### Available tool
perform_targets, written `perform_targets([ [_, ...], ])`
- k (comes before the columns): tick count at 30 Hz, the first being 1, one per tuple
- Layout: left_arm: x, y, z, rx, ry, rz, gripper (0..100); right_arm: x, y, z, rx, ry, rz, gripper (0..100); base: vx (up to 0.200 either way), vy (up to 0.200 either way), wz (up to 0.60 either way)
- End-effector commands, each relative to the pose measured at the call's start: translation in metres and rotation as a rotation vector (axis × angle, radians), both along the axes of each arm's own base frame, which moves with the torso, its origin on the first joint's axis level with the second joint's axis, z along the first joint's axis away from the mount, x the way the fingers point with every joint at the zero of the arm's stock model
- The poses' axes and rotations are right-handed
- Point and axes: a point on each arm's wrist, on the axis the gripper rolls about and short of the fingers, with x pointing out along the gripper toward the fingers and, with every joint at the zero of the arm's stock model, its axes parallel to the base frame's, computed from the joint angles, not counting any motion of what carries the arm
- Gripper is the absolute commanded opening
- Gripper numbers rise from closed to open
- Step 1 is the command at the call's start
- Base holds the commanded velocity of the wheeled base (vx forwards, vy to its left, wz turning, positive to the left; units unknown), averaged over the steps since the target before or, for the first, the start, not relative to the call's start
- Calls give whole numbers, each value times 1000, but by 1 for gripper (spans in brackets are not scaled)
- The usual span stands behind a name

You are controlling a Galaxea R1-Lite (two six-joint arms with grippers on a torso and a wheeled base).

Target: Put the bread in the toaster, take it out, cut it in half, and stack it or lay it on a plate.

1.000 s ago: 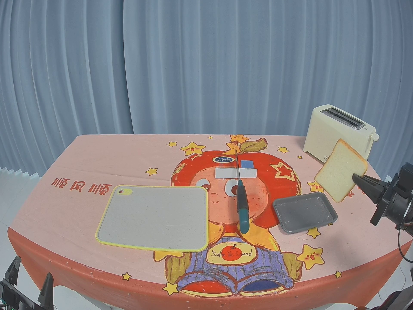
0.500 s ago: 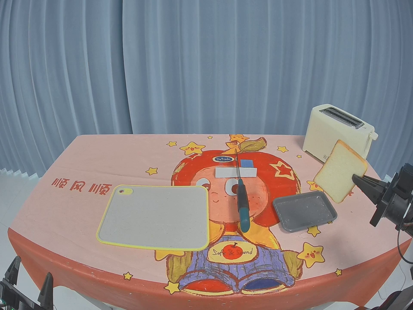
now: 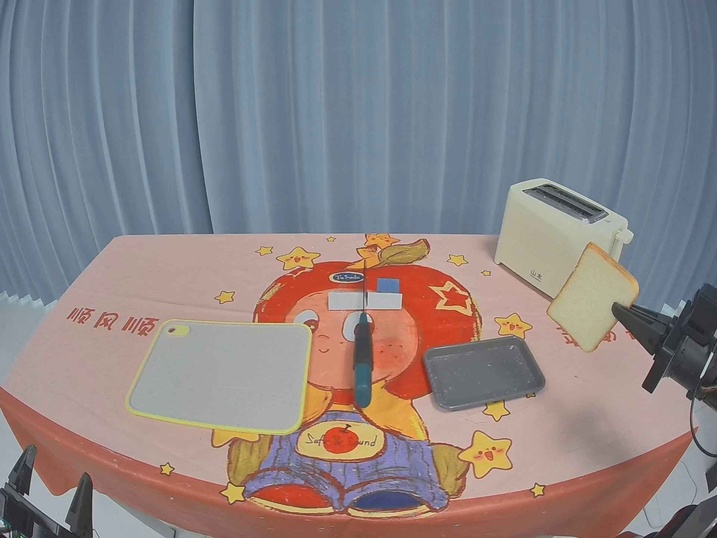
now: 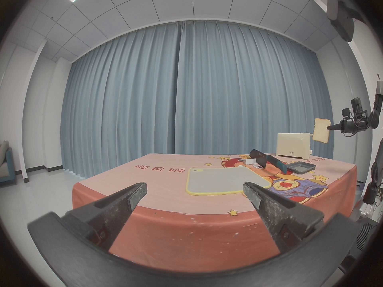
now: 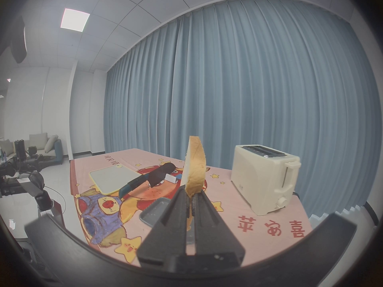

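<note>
One hand (image 3: 617, 308) aloft, around bread (image 3: 592, 293)

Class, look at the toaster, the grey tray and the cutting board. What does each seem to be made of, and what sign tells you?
Toaster: likely plastic, possibly painted metal; smooth cream casing with a soft sheen.
Grey tray: plastic or coated metal, undecided; matte dark surface, thin raised rim.
Cutting board: probably plastic; flat pale grey face with a moulded yellow-green edge.

On the table (image 3: 149, 278): cutting board (image 3: 220, 375) left, knife (image 3: 362, 353) middle, tray (image 3: 484, 372) right of the knife. The toaster (image 3: 556, 233) stands far right, behind the tray. The bread (image 3: 594, 297) is aloft just before the toaster.
</note>
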Motion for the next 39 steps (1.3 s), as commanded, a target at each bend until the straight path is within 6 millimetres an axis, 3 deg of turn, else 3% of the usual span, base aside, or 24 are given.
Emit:
perform_targets([
  [1, 0, 0, -5, 0, 1, 0, 100, 0, 0, 0, 0, 0, 0, 0, 0, 0, 0],
  [20, 0, 0, -5, 4, 1, 0, 100, 0, 0, 0, 9, 6, -2, 0, 0, 0, 0],
  [39, 0, 0, -5, 4, 1, 0, 100, 4, -14, 1, 17, 0, -48, 0, 0, 0, 0],
])
